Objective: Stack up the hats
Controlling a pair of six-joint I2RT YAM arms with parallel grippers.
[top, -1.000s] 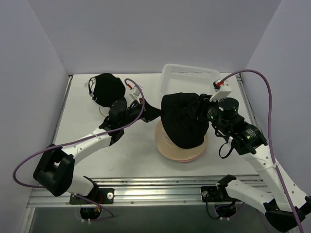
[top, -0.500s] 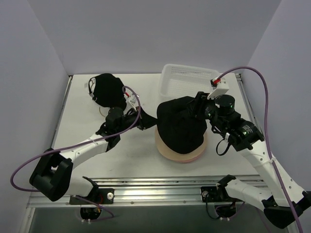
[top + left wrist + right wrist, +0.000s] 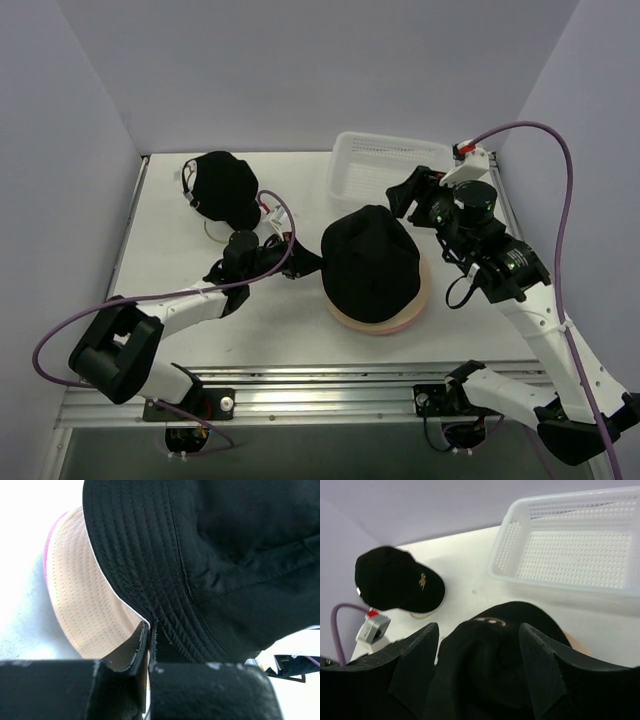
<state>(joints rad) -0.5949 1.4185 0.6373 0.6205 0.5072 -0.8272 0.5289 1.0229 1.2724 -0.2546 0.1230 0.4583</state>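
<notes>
Top external: white mesh basket [image 3: 390,165] sits at rear right of table [image 3: 270,325]; right wrist view shows its perforated floor + walls. Mid-table stack: black bucket hat [image 3: 370,262] on top, over tan hat [image 3: 85,605], pink hat [image 3: 50,545] at bottom w/ just a rim edge showing. Black cap [image 3: 222,185] sits apart at rear left, gold logo on its front.

L arm lies low, reaching right across the table. Left gripper [image 3: 149,627] is clenched on the black bucket hat's brim at the stack's left side.

R arm is bent and raised, wrist near the basket's front edge. Right gripper [image 3: 479,626] has its fingers spread wide, released, above and behind the hat crown, not touching it.
</notes>
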